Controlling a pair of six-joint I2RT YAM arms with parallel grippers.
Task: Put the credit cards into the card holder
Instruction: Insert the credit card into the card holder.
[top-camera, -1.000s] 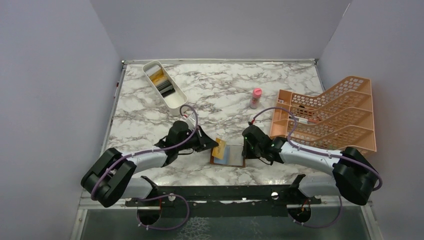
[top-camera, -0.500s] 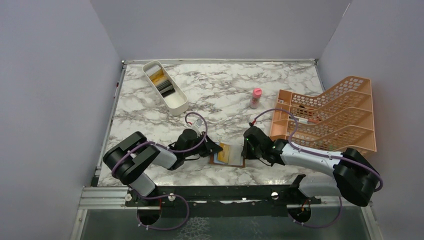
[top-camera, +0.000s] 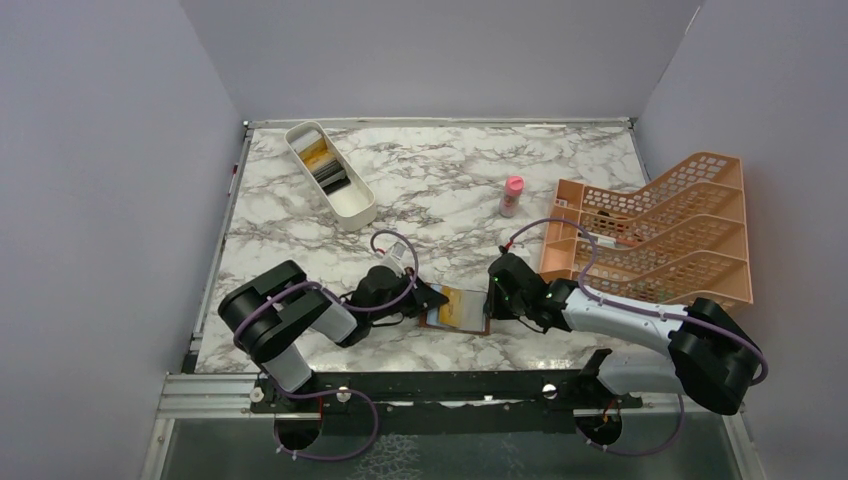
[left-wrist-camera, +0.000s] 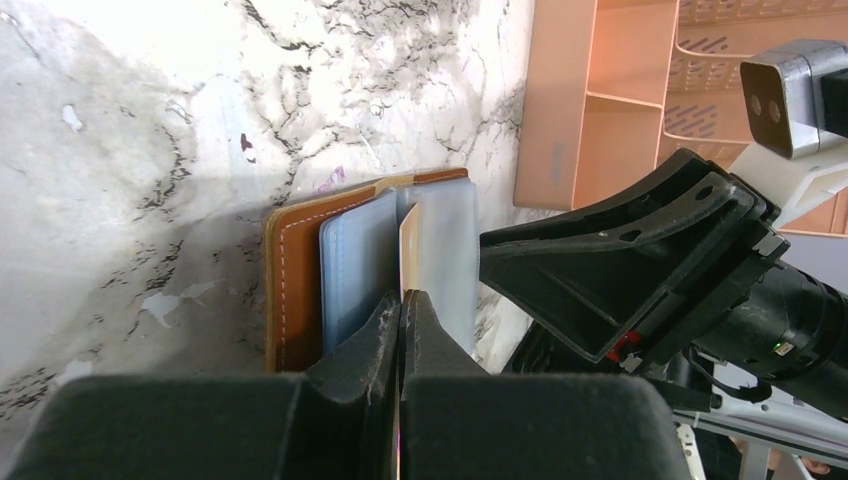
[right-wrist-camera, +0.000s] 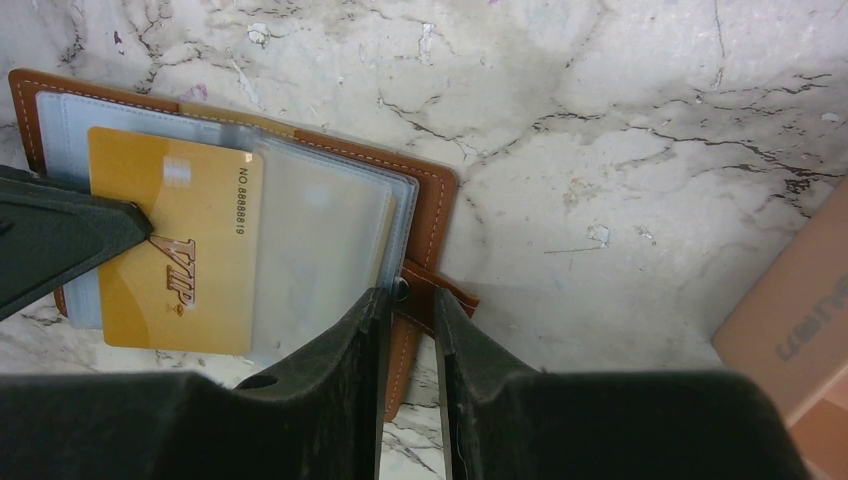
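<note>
Low over a marble table (top-camera: 450, 190), two arms meet at its near edge. An orange lattice rack (top-camera: 660, 230) fills the right side, and a white oblong tray (top-camera: 352, 205) lies far left, with yellow and dark cards (top-camera: 322, 165) stacked in its far end.

Between the arms, near the front edge, the brown wallet (top-camera: 458, 310) lies open and flat, its blue-grey sleeves fanned upward. The left gripper (top-camera: 432, 300) reaches in from the wallet's left side. Its fingers (left-wrist-camera: 385, 330) are pressed together on a gold card (right-wrist-camera: 180, 270), gripping it by its left edge. The card lies over the wallet's middle, on the clear sleeves. From the pictures it cannot be told whether any part has entered a pocket.

The right gripper (top-camera: 492, 298) sits at the wallet's right edge. Its fingers (right-wrist-camera: 365, 330) stand a narrow gap apart, and the wallet's snap tab (right-wrist-camera: 425, 290) lies under their tips, against the table.

A small pink bottle (top-camera: 512, 195) stands upright well behind the wallet, just left of the rack.
</note>
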